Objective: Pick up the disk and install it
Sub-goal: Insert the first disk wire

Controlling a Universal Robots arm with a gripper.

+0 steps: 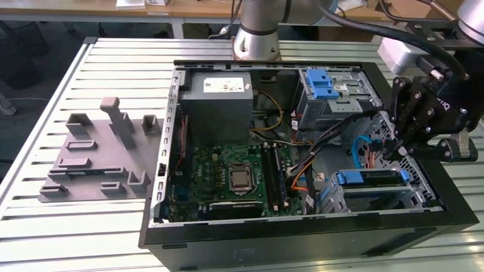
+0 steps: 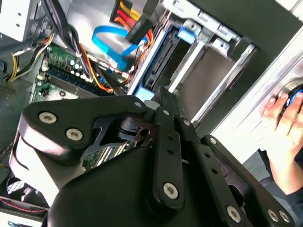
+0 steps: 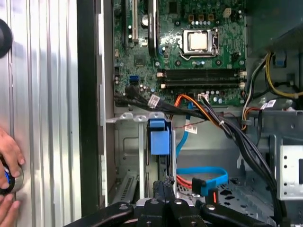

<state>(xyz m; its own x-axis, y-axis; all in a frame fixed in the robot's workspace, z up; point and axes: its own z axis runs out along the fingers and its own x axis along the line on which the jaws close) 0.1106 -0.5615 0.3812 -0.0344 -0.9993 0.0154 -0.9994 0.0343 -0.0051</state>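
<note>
The disk (image 1: pixel 368 177), silver with blue rails, sits in the silver drive cage (image 1: pixel 378 195) at the exterior view's right end of the open computer case. Its blue end piece (image 3: pixel 159 137) shows in the cage slot in the first wrist view, and again (image 2: pixel 187 34) in the second wrist view. My black gripper (image 1: pixel 395 152) hovers just above and behind the disk, over the case's right wall. Its fingers are shut together with nothing between them in both wrist views (image 3: pixel 165 185) (image 2: pixel 158 97). There is a small gap between the fingertips and the disk.
Inside the case are the motherboard (image 1: pixel 234 175), a grey power supply box (image 1: pixel 219 105), an upper cage with a blue latch (image 1: pixel 325 88) and cable bundles (image 3: pixel 227 127). A grey fixture plate (image 1: pixel 98 158) lies on the slatted table. A person's hand (image 3: pixel 9 161) rests beside the case.
</note>
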